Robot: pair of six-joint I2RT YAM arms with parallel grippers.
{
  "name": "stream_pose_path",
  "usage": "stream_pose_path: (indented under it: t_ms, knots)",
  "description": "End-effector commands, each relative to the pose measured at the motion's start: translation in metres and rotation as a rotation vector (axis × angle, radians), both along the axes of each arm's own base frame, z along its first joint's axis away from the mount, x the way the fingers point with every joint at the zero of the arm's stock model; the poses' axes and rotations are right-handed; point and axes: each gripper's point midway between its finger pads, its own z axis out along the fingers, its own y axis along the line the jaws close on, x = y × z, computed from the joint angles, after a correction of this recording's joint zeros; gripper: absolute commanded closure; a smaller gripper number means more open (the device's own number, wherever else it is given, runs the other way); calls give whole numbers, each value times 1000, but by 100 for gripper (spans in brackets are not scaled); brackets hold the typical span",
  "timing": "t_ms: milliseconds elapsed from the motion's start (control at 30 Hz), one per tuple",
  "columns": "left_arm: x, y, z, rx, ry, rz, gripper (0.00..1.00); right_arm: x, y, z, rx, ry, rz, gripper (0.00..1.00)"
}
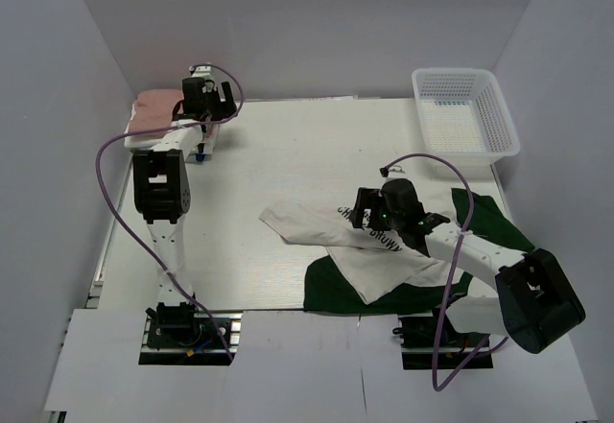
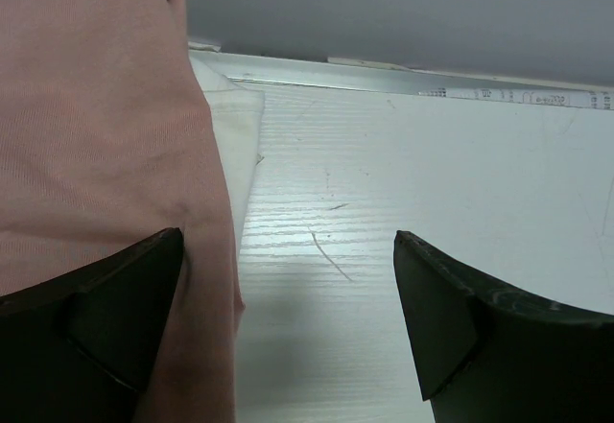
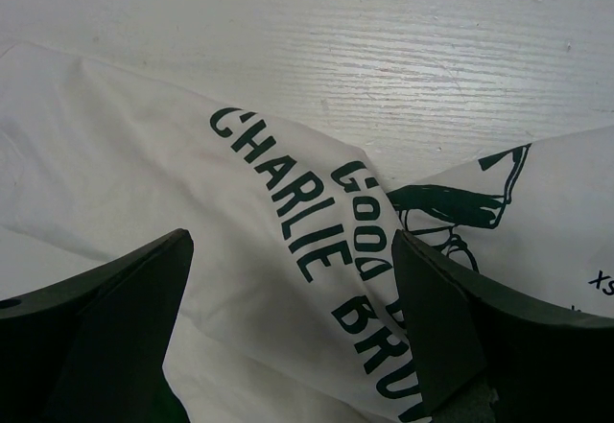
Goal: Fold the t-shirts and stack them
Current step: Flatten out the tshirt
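Cream t-shirt (image 3: 144, 183) reads "CHARLIE" and "GOOD" (dark green).

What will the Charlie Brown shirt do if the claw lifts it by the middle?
It would probably flop: the Charlie Brown shirt lies crumpled in soft folds, so its ends should droop. It looks thin, so it is likely light. Pushed, it would probably bunch up rather than slide, since it lies wrinkled on the table.
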Motion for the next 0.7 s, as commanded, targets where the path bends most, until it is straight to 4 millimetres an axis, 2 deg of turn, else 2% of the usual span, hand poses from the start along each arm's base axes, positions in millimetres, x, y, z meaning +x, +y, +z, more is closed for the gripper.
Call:
stream_pose_path:
  t_ms: [0,33,100,133,167,233,300,367,400,467,500,567,600,633,667]
  knots:
    - [-8,-5,65,3,-85,-14,0,10,5,14,19,-48,9,10]
    - [-11,-13,69,-1,-88,-33,0,10,4,13,17,-46,3,10]
    - [-17,-13,73,-12,-87,-29,0,11,3,17,20,-58,-2,10]
    - [-22,-19,86,-13,-105,-38,0,11,5,18,27,-61,3,10]
    - [-27,-20,84,-37,-93,-28,0,10,3,18,26,-62,-3,10]
    - [-35,-20,91,-48,-91,-23,0,11,3,24,40,-80,-6,10]
    - [-46,-16,109,-41,-115,-3,0,8,3,26,49,-88,0,10]
    - [-58,-8,108,-23,-95,36,0,6,4,27,57,-88,9,10]
    - [-65,-8,122,-48,-110,46,0,5,3,26,57,-88,7,10]
    - [-77,-4,118,-71,-59,68,0,4,1,24,49,-84,2,10]
    - [-85,-7,126,-127,-46,84,0,3,-1,27,60,-88,-16,10]
    - [-108,-19,117,-217,65,76,0,3,-9,24,36,-86,-52,10]
    - [-129,-51,113,-309,119,-12,0,6,-16,29,39,-103,-99,10]
    - [-142,-67,109,-360,144,-66,0,6,-19,29,35,-100,-123,10]
    - [-149,-85,115,-403,110,-137,0,3,-26,26,27,-74,-163,10]
